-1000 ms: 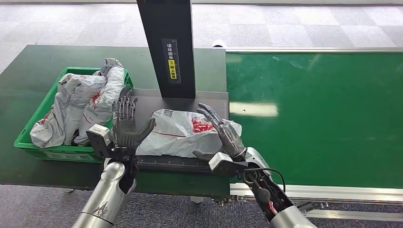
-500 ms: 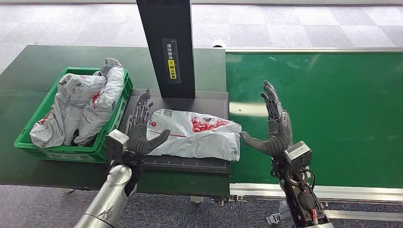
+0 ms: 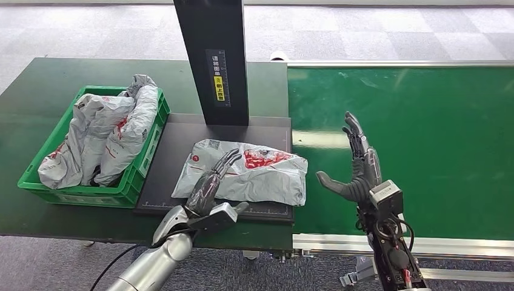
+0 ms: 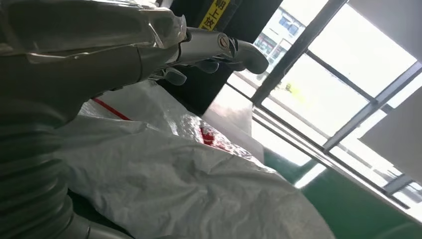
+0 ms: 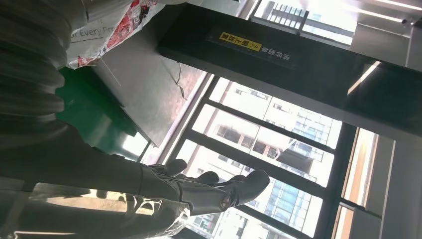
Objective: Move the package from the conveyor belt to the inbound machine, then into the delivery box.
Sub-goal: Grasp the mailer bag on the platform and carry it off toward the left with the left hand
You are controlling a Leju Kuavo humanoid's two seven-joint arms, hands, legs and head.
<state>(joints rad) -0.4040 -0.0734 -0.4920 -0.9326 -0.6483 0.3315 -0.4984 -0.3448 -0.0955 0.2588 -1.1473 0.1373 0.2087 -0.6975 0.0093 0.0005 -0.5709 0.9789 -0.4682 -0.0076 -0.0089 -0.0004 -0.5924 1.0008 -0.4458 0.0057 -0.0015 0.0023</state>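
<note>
The left hand [image 3: 209, 185] is tilted on its side, fingers extended, just above the near-left edge of the package [image 3: 248, 171], gripping nothing. The right hand [image 3: 359, 170] is raised over the conveyor belt [image 3: 424, 127], fingers spread, empty. The package rests on the inbound machine [image 3: 182, 136] platform, beside the delivery box [image 3: 57, 182].

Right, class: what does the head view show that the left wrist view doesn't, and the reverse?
Head view alone: the green crate of bags, the right hand raised open over the conveyor. Left wrist view alone: windows beyond the machine. Both: the package on the machine's plate, the left hand held over it, the black column.
</note>
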